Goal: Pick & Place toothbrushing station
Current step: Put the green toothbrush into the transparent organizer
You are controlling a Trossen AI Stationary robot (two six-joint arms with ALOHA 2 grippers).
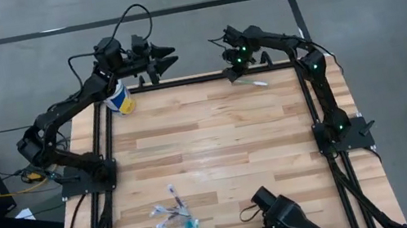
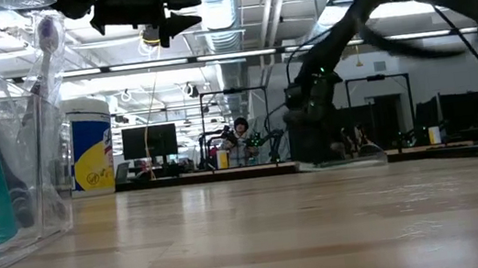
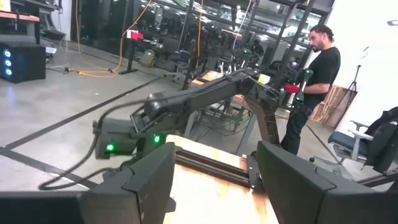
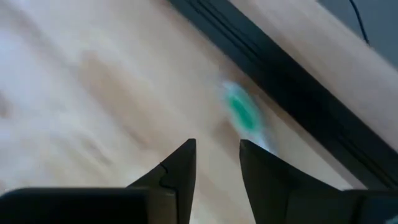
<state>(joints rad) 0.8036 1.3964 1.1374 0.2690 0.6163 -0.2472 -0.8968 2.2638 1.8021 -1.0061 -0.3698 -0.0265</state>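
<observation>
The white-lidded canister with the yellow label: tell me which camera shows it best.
The low view: the canister stands upright in profile, with its label facing the camera. The high view shows only its top, partly under the left arm. Neither wrist view shows it.

1. We take the wooden table (image 1: pixel 216 141) as our landmark.
2. We see a white-lidded canister with yellow label (image 1: pixel 118 98) standing upright at the table's far left corner, just inside its black frame (image 1: pixel 198 79).
3. We find grey floor (image 1: pixel 385 9) around the table on every side.
4. Beyond the table's far edge, we see a person in a black shirt (image 3: pixel 314 81) standing among desks and monitors (image 2: pixel 149 141).
</observation>
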